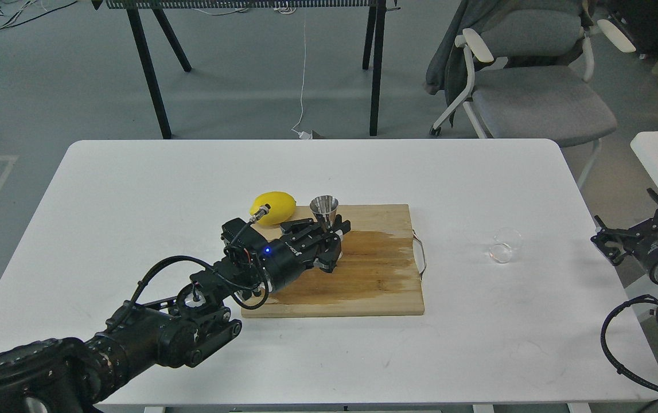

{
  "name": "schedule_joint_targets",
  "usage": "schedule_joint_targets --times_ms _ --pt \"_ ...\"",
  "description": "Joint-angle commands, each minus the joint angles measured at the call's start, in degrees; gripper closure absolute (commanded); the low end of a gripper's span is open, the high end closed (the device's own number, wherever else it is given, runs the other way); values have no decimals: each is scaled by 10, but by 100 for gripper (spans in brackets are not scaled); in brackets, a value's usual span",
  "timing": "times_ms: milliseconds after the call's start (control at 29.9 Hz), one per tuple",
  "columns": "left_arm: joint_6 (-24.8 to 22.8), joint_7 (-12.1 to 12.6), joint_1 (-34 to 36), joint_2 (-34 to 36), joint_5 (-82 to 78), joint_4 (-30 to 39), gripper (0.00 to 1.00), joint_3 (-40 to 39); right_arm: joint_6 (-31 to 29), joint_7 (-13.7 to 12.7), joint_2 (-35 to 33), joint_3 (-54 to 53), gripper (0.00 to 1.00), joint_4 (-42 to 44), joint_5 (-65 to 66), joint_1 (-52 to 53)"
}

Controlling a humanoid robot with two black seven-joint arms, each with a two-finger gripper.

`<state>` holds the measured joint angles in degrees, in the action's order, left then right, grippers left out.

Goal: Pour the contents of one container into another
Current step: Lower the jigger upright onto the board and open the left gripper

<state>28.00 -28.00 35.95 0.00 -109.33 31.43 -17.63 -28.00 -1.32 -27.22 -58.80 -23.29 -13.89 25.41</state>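
Note:
The shiny steel jigger (pixel 324 209) is upright, lifted over the back edge of the wooden cutting board (pixel 363 275), with my left gripper (pixel 331 230) shut on its lower half. The clear glass cup (pixel 504 245) rests on the white table (pixel 133 189) to the right of the board, apart from both grippers. My right gripper (pixel 644 225) hovers off the table's right edge, its fingers spread open and holding nothing.
A yellow lemon (pixel 273 207) lies at the board's back left corner, just left of the jigger. A dark wet stain covers the board's middle. A grey chair (pixel 535 86) and a black table frame (pixel 151 69) stand behind the table.

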Motion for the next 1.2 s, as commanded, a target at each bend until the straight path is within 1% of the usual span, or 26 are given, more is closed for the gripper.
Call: schedule_joint_targets --times_ms 0,602,702,769,836,869,936,1003,1103,1170 --pt "0 0 -1 0 0 0 71 20 0 0 0 0 0 0 0 0" --pt "0 0 -5 0 -1 -3 63 30 0 0 1 0 0 1 0 -1" --pt "0 0 -5 0 -1 -3 59 31 0 0 0 0 0 0 0 -1" --pt "0 0 -5 0 -1 -3 51 32 0 0 1 -1 0 0 0 0" --pt "0 0 -5 0 -1 -1 32 33 0 1 0 -1 0 0 0 0" --pt "0 0 -5 0 -1 1 19 33 0 0 0 0 0 0 0 -1" --pt "0 0 -5 0 -1 3 14 33 0 1 0 -1 0 0 0 -1" --pt "0 0 -5 0 -2 4 7 33 0 1 0 -1 0 0 0 -1" --pt "0 0 -5 0 -2 3 2 35 0 1 0 -3 0 1 0 -2" --pt "0 0 -6 0 -2 3 2 36 0 0 0 -3 0 1 0 -3"
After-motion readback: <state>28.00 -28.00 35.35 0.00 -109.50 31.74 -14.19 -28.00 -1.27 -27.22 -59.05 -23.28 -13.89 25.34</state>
